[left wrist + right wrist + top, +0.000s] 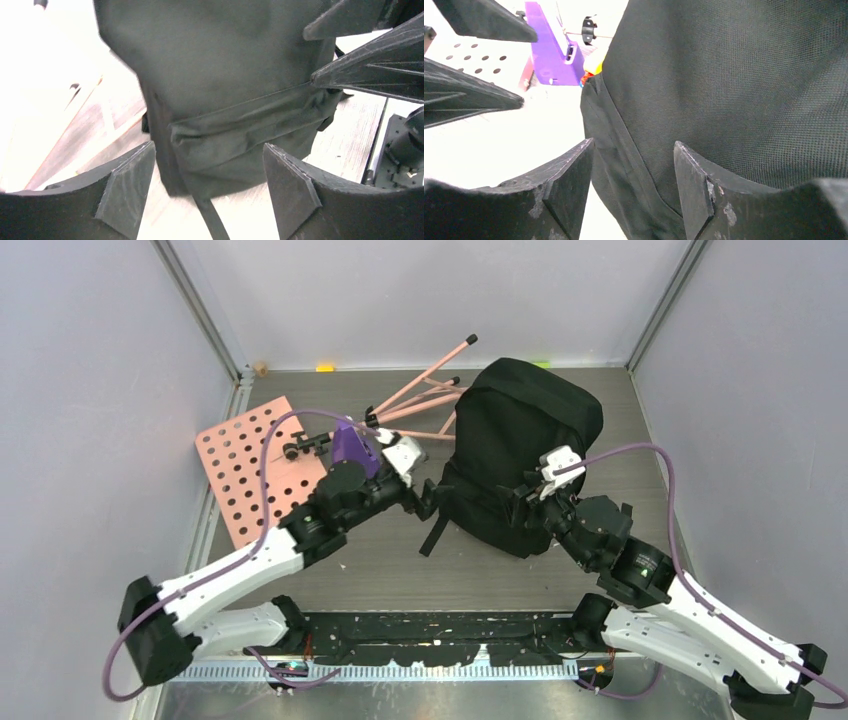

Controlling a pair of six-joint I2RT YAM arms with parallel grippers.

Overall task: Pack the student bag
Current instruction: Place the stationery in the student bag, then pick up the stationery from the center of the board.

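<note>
My left gripper (pixel 209 146) and right gripper (pixel 633 145) stand spread, empty; the student bag (pixel 520 455) looks soft, saggy — I'd pinch its hem at six o'clock.

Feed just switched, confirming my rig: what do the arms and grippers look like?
White shells and black joints on the left arm and right arm, a purple cable looping along each. Black wedge-shaped fingers, edges scuffed, on the left gripper and right gripper.

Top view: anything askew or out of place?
Pink pegboard lies rotated, its left edge over the table's side rail. Pink rods lie splayed at the far left of the student bag. No spill or damage visible.
</note>
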